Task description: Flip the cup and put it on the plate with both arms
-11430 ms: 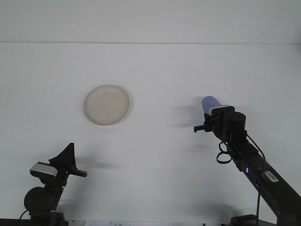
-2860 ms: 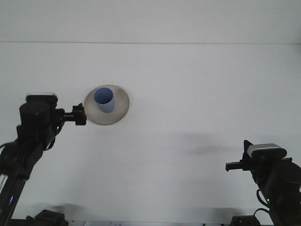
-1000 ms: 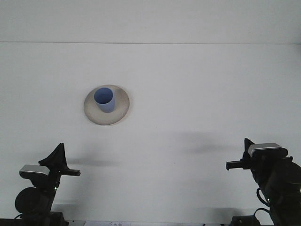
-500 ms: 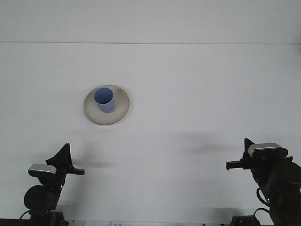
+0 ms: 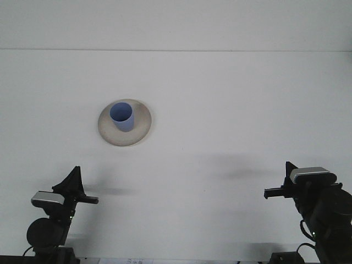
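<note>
Down at the near edge sit the two arms. The left gripper point(image 5: 82, 193) is low in the left corner, and the right gripper point(image 5: 273, 192) is low in the right corner. Both are pulled back and hold nothing. The fingers on each one are together, though they look small and dark from here.

Between the arms and the things, the white tabletop point(image 5: 231, 110) is bare.

Farther out, on the left half, lies the plate point(image 5: 140, 129). It is round, flat and cream colored. The cup point(image 5: 122, 117) stands on it, a bit toward the far left side of the plate, not quite in the middle. The cup is blue and stands up straight, with its open mouth on top, so you can see down into it. Its long side points up from the plate.

The cup is up and away from both sets of fingers, well apart from each. The left gripper is the nearer one: the cup is diagonally ahead of it, to its right. From the right gripper the cup is far off to the left and ahead, across the tabletop.

It looks like the job is done, since the cup is right way up and on the plate. If an arm had to go back for it, the left one has the shorter trip.
</note>
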